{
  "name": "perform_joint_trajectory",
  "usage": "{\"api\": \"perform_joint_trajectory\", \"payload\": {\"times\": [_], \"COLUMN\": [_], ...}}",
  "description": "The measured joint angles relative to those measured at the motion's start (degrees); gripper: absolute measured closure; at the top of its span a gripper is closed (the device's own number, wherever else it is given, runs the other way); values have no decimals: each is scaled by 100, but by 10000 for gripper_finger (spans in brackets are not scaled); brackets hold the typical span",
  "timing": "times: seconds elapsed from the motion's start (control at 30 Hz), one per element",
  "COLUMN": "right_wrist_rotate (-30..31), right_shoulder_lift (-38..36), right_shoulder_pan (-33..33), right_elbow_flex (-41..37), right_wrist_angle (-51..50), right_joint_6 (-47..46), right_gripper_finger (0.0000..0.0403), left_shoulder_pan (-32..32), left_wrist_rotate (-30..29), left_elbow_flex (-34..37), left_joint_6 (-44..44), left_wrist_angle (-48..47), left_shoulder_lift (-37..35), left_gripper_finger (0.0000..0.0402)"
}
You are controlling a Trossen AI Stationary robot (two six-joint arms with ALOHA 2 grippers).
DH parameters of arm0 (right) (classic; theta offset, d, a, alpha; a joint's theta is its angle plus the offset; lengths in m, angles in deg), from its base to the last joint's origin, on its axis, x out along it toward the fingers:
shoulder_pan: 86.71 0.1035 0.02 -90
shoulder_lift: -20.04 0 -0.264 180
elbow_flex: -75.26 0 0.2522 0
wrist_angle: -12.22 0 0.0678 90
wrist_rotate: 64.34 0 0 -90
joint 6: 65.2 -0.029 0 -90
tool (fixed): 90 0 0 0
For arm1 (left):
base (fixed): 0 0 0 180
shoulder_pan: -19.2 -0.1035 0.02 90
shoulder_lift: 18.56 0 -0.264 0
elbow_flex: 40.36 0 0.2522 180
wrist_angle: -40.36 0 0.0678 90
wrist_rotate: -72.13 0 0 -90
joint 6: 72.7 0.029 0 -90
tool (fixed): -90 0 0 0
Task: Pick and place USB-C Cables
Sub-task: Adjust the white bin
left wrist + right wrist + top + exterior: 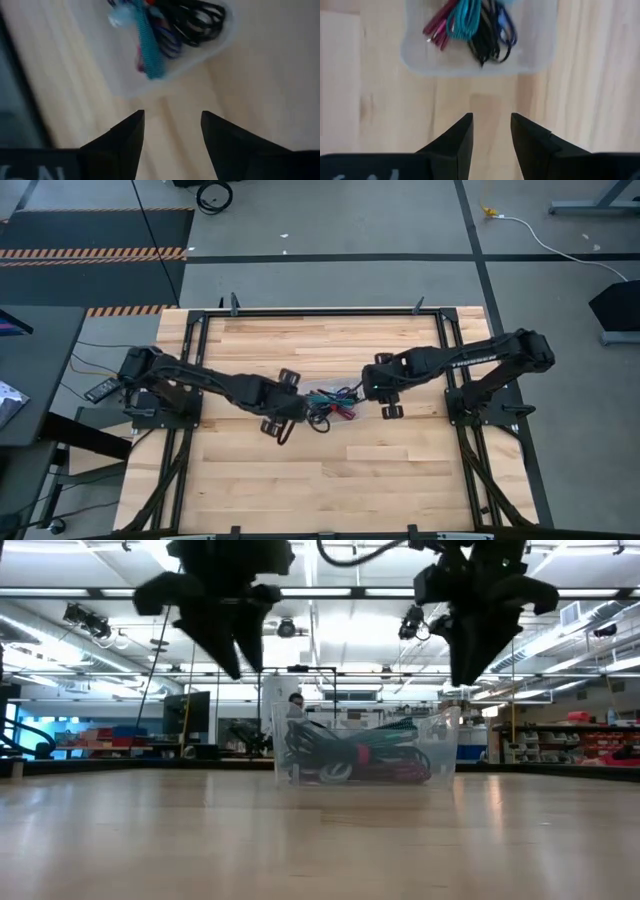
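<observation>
The USB-C cables (pixel 332 402) lie bundled in a clear plastic bin (pixel 360 752) at the table's middle. In the right wrist view I see the maroon cable (pixel 437 27), the teal cable (pixel 465 20), a black one (pixel 487 47) and a purple-blue one (pixel 507 31). The left wrist view shows the teal cable (pixel 148 47) beside the black one (pixel 197 20). My left gripper (pixel 172 122) hangs open above the table just left of the bin. My right gripper (pixel 491 122) hangs open just right of it. Both are well above the tabletop.
The bin's wall (pixel 470 67) stands on bare wooden tabletop (pixel 330 470), with free room toward the near and far edges. A black frame (pixel 320 312) runs along the table's far edge. On the floor beyond lie a black cable coil (pixel 214 194) and a white cable (pixel 545 240).
</observation>
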Motion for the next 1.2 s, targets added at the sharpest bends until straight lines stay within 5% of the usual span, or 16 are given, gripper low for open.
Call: {"api": "perform_joint_trajectory", "payload": {"times": [0.3, 0.57, 0.97, 1.2], "right_wrist_rotate": [-109, -155, -145, -153], "right_shoulder_lift": [49, 58, 68, 68], "right_shoulder_pan": [-4, -108, -286, -293], "right_elbow_flex": [-356, -1014, -1056, -1202], "right_wrist_angle": [-119, 1229, 1352, 1720], "right_joint_6": [-552, -564, -581, -589], "right_gripper_finger": [265, 265, 265, 270], "left_shoulder_pan": [225, -140, -367, -360], "left_wrist_rotate": [66, 715, 719, 706], "left_elbow_flex": [76, 79, 86, 409], "left_joint_6": [-1781, -2417, -2338, -2174], "left_wrist_angle": [-369, -320, -473, 332], "left_shoulder_lift": [18, 242, 880, 878], "left_gripper_finger": [239, 270, 274, 285]}}
